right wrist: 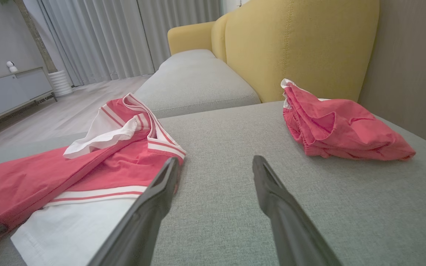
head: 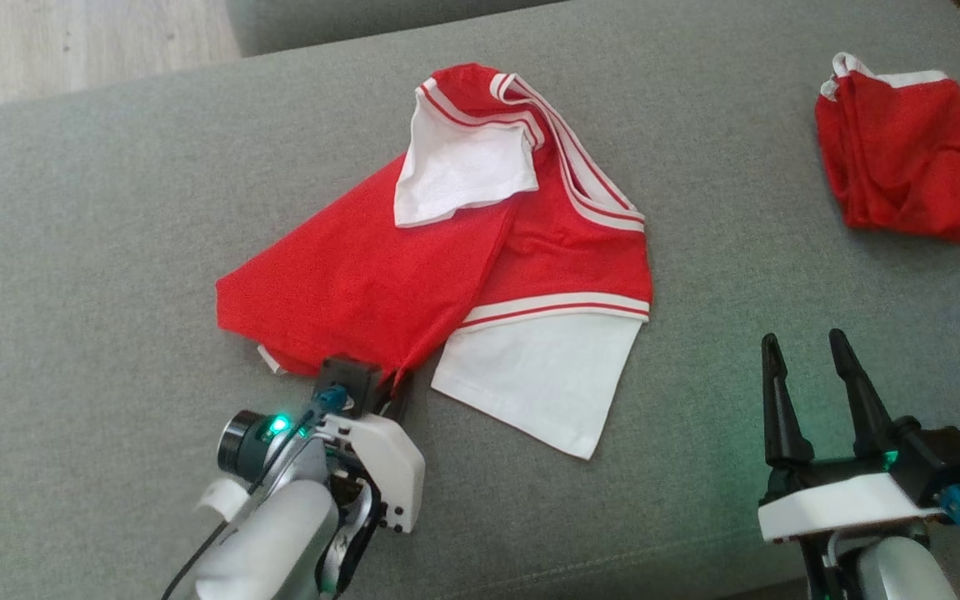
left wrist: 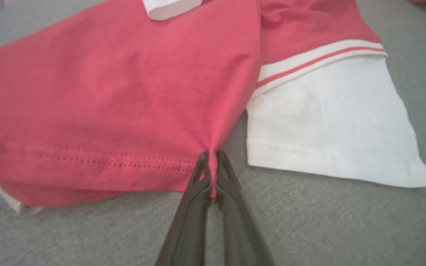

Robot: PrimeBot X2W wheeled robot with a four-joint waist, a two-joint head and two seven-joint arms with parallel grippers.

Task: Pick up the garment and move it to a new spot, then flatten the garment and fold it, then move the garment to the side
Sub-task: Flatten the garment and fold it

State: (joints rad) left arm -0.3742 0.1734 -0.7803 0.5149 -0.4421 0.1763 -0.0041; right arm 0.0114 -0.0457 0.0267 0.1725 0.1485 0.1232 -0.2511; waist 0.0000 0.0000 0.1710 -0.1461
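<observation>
- Your left tool (left wrist: 210, 157) pinches the red hem corner of the shirt (head: 363, 275).
- Your right tool (head: 804, 337) stands wide apart, holding nothing.
- The shirt lies rumpled on the grey sofa (head: 113, 208).

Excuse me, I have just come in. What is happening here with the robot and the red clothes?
The robot is working on a red and white shirt that lies rumpled on a grey sofa seat. Its left gripper is shut on the red hem at the shirt's near edge. Its right gripper is open beside the shirt and holds nothing. A second red garment lies bundled farther to the right, apart from both grippers.
</observation>
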